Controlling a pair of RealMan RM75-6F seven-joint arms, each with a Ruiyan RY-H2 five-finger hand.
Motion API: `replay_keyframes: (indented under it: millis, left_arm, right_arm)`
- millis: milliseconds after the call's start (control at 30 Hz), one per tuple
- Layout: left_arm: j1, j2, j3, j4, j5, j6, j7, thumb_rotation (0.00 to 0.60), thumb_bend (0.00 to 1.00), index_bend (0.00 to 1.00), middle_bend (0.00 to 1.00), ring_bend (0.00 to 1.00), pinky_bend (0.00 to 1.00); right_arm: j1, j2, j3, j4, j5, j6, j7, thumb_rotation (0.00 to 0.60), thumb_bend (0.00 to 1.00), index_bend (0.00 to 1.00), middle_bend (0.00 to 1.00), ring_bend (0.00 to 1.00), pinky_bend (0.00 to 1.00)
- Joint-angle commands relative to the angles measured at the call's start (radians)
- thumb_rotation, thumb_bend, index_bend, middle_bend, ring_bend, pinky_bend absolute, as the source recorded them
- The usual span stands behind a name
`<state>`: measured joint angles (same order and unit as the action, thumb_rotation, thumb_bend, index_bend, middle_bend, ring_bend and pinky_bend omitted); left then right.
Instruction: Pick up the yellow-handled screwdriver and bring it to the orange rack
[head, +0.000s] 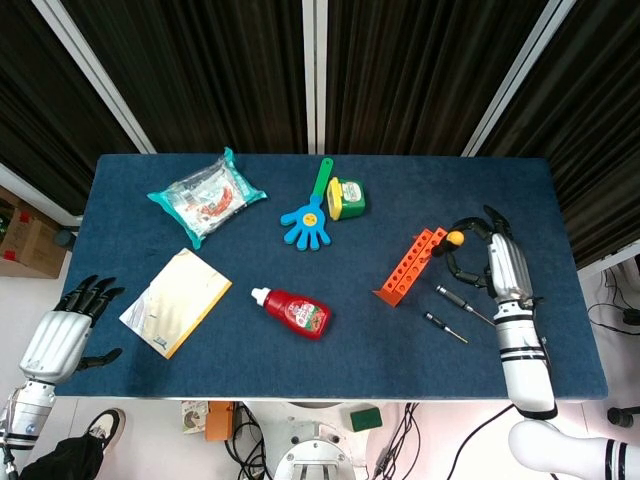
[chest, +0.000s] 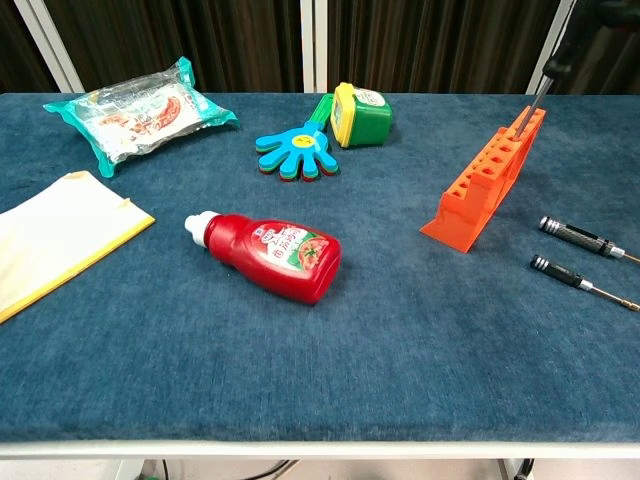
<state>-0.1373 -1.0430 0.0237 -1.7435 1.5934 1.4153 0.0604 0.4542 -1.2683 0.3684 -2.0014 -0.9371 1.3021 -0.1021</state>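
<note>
My right hand (head: 492, 265) holds the yellow-handled screwdriver (head: 454, 238) upright by its handle, just right of the far end of the orange rack (head: 410, 265). In the chest view the dark shaft (chest: 540, 92) comes down from the top edge, and its tip meets the far end of the orange rack (chest: 484, 179). The hand itself is cut off at the top right of that view. My left hand (head: 62, 333) hangs off the table's front left corner with its fingers apart and nothing in it.
Two black screwdrivers (head: 455, 312) lie right of the rack, near my right hand. A red ketchup bottle (head: 296, 311) lies mid-table. A blue toy hand clapper (head: 310, 211) and a green tub with a yellow lid lie behind it, and a snack packet (head: 205, 195) and a yellow-edged notepad (head: 176, 301) lie further left.
</note>
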Motion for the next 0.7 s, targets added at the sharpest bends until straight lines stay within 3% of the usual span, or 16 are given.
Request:
replay_keyframes:
  millis: [33, 67, 133, 267, 700]
  left_arm:
    - [0.000, 0.000, -0.001, 0.000, -0.002, 0.000, -0.001, 0.600, 0.00, 0.17, 0.12, 0.04, 0.22]
    - [0.000, 0.000, -0.001, 0.001, -0.003, 0.001, -0.002, 0.600, 0.00, 0.17, 0.12, 0.04, 0.22]
    - [0.001, -0.001, -0.003, 0.000, -0.007, 0.002, -0.001, 0.600, 0.00, 0.17, 0.12, 0.04, 0.22]
    - [0.001, -0.001, -0.002, -0.003, -0.008, 0.000, 0.005, 0.600, 0.00, 0.17, 0.12, 0.04, 0.22]
    - [0.000, -0.001, -0.001, -0.005, -0.011, -0.003, 0.010, 0.600, 0.00, 0.18, 0.12, 0.04, 0.22]
  right_arm:
    - [0.001, 0.017, -0.010, 0.002, -0.013, -0.031, 0.019, 0.600, 0.27, 0.18, 0.16, 0.00, 0.00]
    - [0.000, 0.023, -0.013, 0.003, -0.017, -0.039, 0.025, 0.600, 0.21, 0.06, 0.14, 0.00, 0.00]
    - [0.000, 0.038, -0.021, 0.002, -0.020, -0.062, 0.033, 0.600, 0.13, 0.00, 0.13, 0.00, 0.00]
    - [-0.002, 0.043, -0.025, 0.008, -0.031, -0.074, 0.057, 0.600, 0.08, 0.00, 0.12, 0.00, 0.00]
    - [-0.025, 0.075, -0.030, -0.002, -0.067, -0.079, 0.128, 0.600, 0.07, 0.00, 0.10, 0.00, 0.00]
